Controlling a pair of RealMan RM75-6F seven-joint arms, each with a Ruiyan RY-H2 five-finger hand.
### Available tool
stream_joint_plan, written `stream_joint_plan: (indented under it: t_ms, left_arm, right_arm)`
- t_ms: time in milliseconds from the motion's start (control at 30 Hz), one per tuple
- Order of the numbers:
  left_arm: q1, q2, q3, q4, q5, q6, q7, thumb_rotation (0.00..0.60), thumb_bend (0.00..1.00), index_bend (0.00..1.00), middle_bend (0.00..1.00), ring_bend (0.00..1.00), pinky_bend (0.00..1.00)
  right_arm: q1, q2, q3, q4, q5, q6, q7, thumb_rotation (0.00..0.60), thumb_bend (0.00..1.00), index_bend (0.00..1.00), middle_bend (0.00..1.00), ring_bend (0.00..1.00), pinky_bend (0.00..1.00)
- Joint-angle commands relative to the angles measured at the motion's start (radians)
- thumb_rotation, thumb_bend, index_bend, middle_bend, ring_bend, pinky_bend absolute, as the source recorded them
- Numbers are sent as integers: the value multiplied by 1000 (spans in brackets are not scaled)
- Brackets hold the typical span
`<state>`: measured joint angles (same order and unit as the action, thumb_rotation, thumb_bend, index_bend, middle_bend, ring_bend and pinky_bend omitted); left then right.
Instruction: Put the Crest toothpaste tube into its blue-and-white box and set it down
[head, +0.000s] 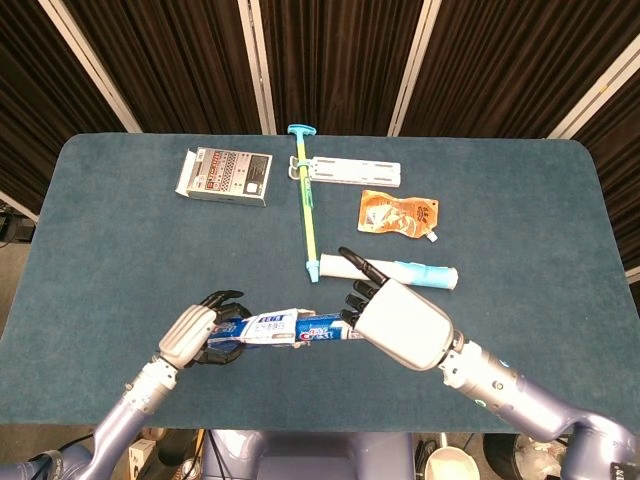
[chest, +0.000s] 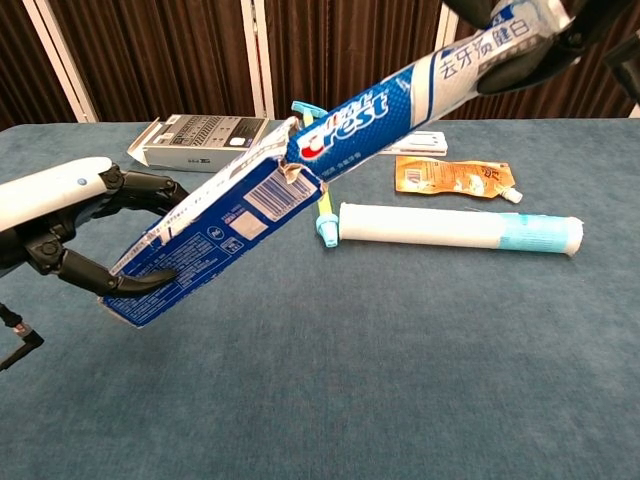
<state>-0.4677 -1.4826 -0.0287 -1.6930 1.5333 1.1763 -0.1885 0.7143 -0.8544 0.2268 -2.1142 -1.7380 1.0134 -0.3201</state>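
Crest's blue-and-white plastic toothpaste tube (chest: 400, 98), gripped by my right hand (head: 398, 322), had only its cap end inside the blue-and-white cardboard box (chest: 205, 240) my left hand (head: 192, 336) held aloft; full insertion and set-down remained.

Left hand (head: 193, 337) grips low at the near left, right hand (head: 398, 320) clamped opposite, one finger pointing outward.
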Motion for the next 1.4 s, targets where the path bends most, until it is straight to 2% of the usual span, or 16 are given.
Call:
stream_joint_plan:
  t_ms: [33,533,1300,1400]
  left_arm:
    - [0,-3,-1,-1,1,2,-3,600,384,464,404,147,144]
    - [-4,-67,-4,17,5,8,-33,600,384,468,411,147,144]
    - [-16,-145,-2,26,17,7,-69,600,384,471,414,146,144]
    - [-16,-153,1,32,22,12,-76,600,384,473,415,146,144]
  right_arm:
    - [5,-16,-5,9,1,-5,1,600,762,809,837,472,0]
    - [39,-135,-20,47,15,-31,-31,600,763,809,837,472,0]
    - [61,-202,-35,45,30,-40,-62,600,763,809,836,472,0]
    - [61,-202,-38,47,30,-39,-57,600,750,779,821,464,0]
